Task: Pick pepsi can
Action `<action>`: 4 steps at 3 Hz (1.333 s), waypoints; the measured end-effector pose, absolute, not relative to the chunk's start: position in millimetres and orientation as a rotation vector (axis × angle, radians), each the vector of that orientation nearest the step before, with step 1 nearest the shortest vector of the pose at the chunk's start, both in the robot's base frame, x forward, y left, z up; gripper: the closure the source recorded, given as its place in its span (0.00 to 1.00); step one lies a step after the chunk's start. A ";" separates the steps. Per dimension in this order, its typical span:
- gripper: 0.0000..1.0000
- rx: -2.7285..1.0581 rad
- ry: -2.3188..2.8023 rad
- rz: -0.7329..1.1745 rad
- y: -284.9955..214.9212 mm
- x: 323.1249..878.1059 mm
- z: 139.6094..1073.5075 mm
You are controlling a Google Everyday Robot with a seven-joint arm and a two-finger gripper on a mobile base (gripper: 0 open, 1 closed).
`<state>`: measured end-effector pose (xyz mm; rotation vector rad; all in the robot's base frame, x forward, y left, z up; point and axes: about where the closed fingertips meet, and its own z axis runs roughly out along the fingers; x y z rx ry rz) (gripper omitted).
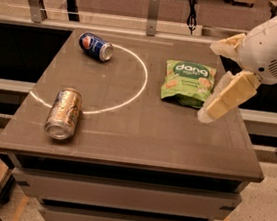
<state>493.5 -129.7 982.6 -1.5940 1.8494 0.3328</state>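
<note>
**A:** The gripper, at right: where is it, and how do its fingers stand?

**B:** It hangs over the right side of the table, about mid-depth. The two tan fingers are spread wide, with nothing between them. One points far-left and the other slants near-left. The white arm behind them leaves the scene at the far right.

**A:** What lies nearest?

**B:** A gold can, on its side at the near left, its silver end turned toward the near edge. It lies across the near end of a thin white arc that is marked on the tabletop and sweeps right and then far.

**A:** And mid-table?

**B:** A green bag, lying flat with its label up, right of the arc. The gripper's lower finger is just beside the bag's right edge. Whether they touch cannot be told.

**A:** The pepsi can?

**B:** The pepsi can is at the far left of the table, on its side with the logo showing and its silver end pointing right. It lies just beside the arc's far end, well apart from both the gripper and the gold can.

**A:** Beyond the table?

**B:** A rail with metal posts runs across the far side.
</note>
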 end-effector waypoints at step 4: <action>0.00 -1.436 1.719 0.594 -23.8 594.6 933.2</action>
